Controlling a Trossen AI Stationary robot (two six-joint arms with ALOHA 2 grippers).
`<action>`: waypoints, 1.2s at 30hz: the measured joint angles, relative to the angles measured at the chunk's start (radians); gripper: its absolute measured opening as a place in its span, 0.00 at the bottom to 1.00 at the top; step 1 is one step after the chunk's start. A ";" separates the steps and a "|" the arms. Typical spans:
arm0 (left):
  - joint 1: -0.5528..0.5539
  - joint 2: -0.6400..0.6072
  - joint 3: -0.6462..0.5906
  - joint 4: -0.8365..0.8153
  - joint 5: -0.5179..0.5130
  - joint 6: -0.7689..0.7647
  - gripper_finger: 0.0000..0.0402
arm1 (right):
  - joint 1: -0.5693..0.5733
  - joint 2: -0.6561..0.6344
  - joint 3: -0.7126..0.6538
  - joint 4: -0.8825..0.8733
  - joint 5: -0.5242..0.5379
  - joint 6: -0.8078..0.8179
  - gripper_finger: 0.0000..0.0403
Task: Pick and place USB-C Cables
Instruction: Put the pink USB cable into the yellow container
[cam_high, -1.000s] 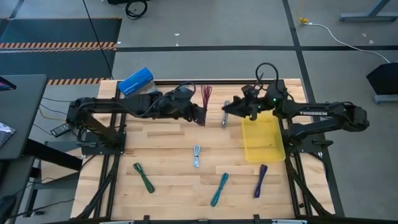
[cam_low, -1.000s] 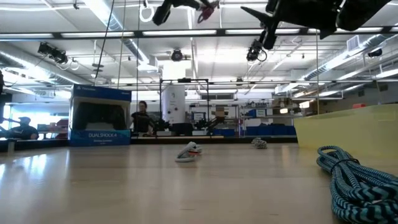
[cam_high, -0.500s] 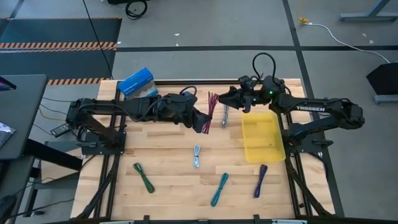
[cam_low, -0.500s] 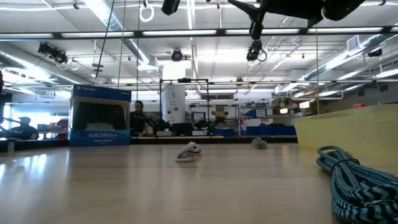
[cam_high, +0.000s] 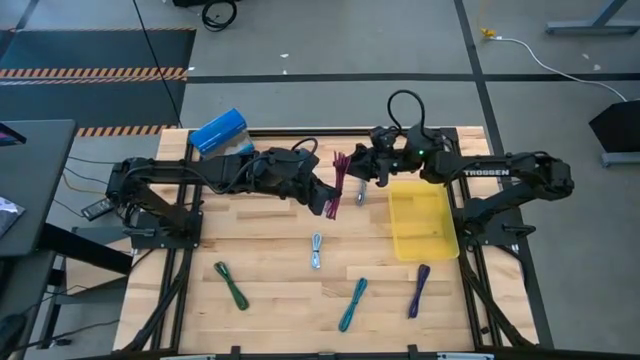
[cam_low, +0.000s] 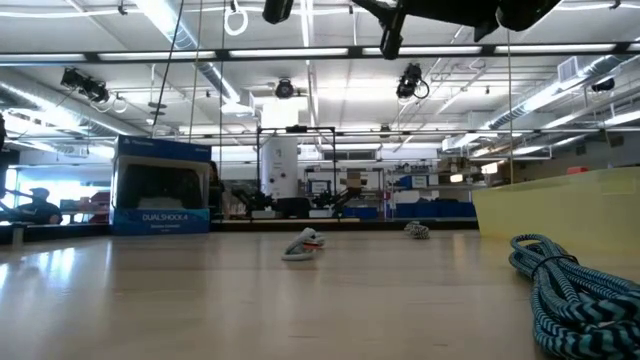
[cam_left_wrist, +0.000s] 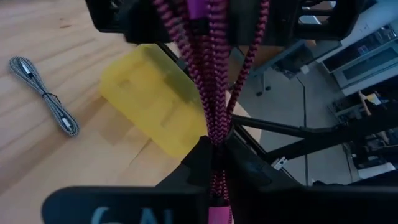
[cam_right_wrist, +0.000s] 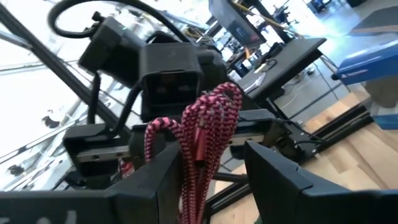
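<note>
Mid-handover: braided maroon cable bundle pinched in left gripper jaws, right gripper jaws apparently open around it; shallow yellow tray empty, five cables left on the tabletop.

- The maroon cable was a braided, looped bundle held up in the air at the far middle of the table, pinched by the left gripper, with its loops between the fingers of the right gripper.
- The grey cable lay just beside it.
- The pale blue cable lay mid-table.
- The green cable, teal cable and purple cable lay spread along the near edge.
</note>
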 joint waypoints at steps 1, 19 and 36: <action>0.000 0.000 0.000 0.000 0.000 0.000 0.10 | 0.000 0.004 0.000 0.003 0.004 0.000 0.42; 0.008 -0.062 0.000 -0.079 0.017 0.024 0.29 | -0.002 -0.040 0.000 -0.220 -0.072 -0.021 0.05; -0.011 -0.192 0.001 -0.098 -0.047 0.032 0.29 | -0.048 -0.222 0.000 -1.335 -0.085 -0.199 0.05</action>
